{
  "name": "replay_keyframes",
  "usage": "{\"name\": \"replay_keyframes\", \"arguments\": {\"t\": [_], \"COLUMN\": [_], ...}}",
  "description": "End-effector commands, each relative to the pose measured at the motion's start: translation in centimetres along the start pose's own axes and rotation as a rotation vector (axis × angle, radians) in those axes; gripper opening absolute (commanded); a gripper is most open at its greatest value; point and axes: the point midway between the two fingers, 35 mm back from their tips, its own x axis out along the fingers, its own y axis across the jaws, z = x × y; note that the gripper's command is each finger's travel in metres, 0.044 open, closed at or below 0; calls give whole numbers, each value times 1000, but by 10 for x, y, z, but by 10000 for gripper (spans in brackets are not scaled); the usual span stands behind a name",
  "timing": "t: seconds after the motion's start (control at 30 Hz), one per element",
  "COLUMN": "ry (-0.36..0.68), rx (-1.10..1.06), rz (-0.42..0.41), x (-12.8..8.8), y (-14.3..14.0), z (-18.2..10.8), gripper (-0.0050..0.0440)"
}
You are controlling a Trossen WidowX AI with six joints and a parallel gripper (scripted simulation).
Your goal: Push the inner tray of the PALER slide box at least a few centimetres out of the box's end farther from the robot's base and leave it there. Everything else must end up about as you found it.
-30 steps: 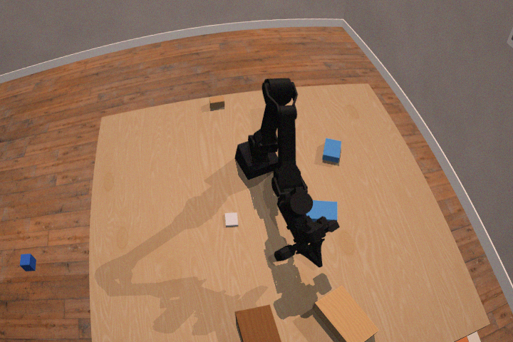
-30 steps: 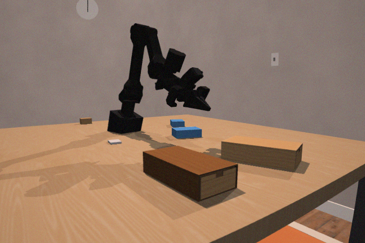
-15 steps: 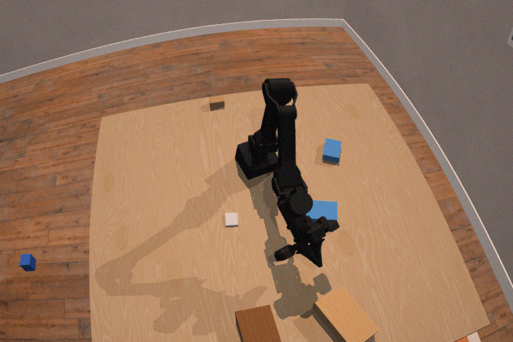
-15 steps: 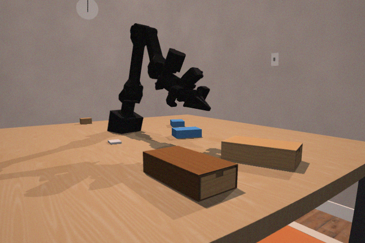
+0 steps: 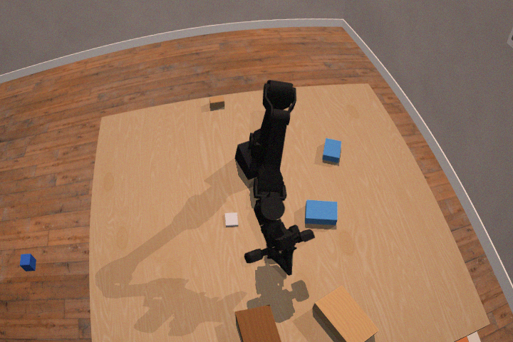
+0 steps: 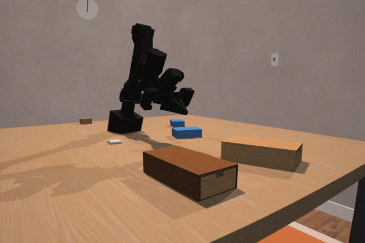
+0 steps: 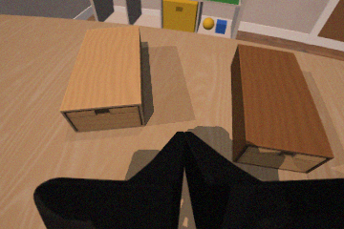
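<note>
Gripper (image 7: 184, 143) — clenched, holding nothing, hovering above the tabletop (image 6: 73, 200), tip pointing between the two slide boxes.
Pale box (image 7: 105, 72) — lying ahead of the gripper on the left in the wrist view, its tray front (image 7: 105, 118) facing the gripper and sitting flush.
Dark box (image 7: 275, 95) — lying on the right, apart from the pale one, tray also shut.
Yellow bin (image 7: 180, 14) — sitting in the white shelf unit beyond the tabletop edge.
</note>
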Motion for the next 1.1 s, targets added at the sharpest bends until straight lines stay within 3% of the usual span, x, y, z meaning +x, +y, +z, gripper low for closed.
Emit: {"name": "replay_keyframes", "arguments": {"t": [0.0,0.07,0.23,1.07], "ry": [-21,-24,-26,-25], "rx": [38,59,73,71], "rz": [-88,-124,-151,-154], "x": [-14,-25,-34,-36], "y": [-62,-88,-108,-106], "z": [2,-3,-7,-8], "gripper": [-50,-50,-50,-50]}}
